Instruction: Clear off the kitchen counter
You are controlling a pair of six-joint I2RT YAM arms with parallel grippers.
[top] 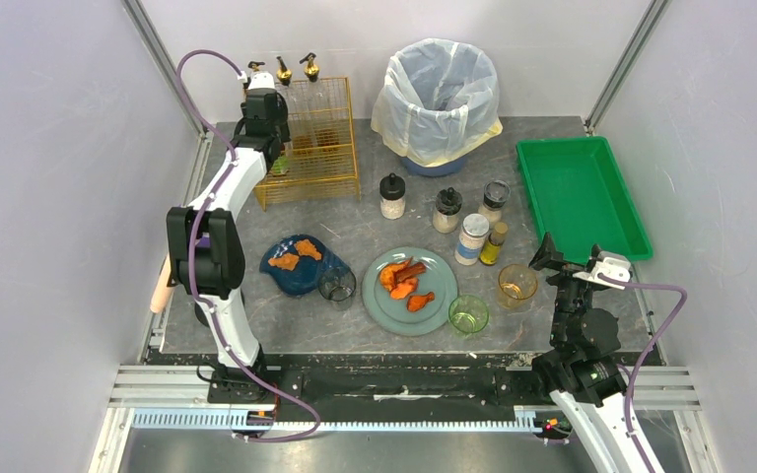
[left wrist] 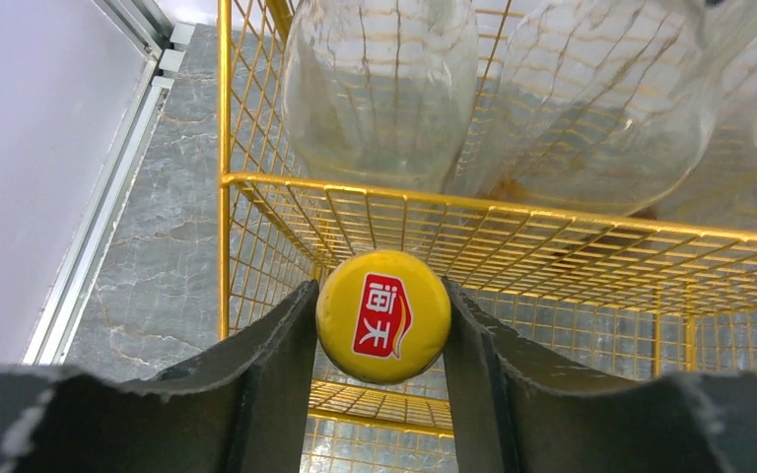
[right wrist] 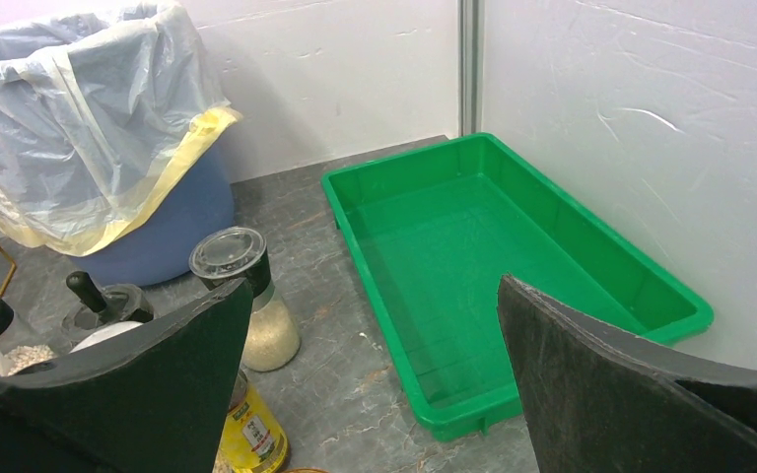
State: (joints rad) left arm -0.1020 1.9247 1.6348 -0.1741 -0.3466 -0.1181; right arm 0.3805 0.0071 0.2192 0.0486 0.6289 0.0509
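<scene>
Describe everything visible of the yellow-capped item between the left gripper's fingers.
Its yellow cap shows: round, glossy, plastic-looking, topped with a red label bearing white characters. It faces the wrist camera, between the left gripper's dark fingers. The green body below is partly hidden. It is at the gold wire rack, near clear glass bottles in it; contact with the rack cannot be told.

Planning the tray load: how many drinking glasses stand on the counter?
3. A clear glass at the blue plate's right edge, a green glass right of the grey plate, an amber glass just beyond the green one. None appears hidden.
</scene>
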